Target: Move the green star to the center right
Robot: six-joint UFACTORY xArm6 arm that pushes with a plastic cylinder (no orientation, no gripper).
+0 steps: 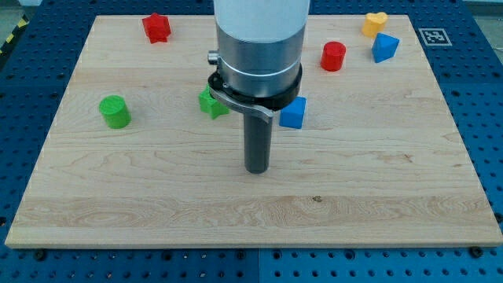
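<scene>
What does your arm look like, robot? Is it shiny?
A bit shiny! The top part is a fat white tube. Under it sits a silvery grey metal ring, then a thin black band with a small grey bracket. At the bottom hangs a straight dark grey rod, round like a thick crayon, ending at my tip. I see no cables or stickers on it.

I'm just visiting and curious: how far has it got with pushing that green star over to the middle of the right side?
Nothing looks done: the green star sits left of the board's middle, partly behind the arm. In hand: my tip rests below and right of the star, not touching it. Left: get to the star's left and push it right, past the blue block.
</scene>
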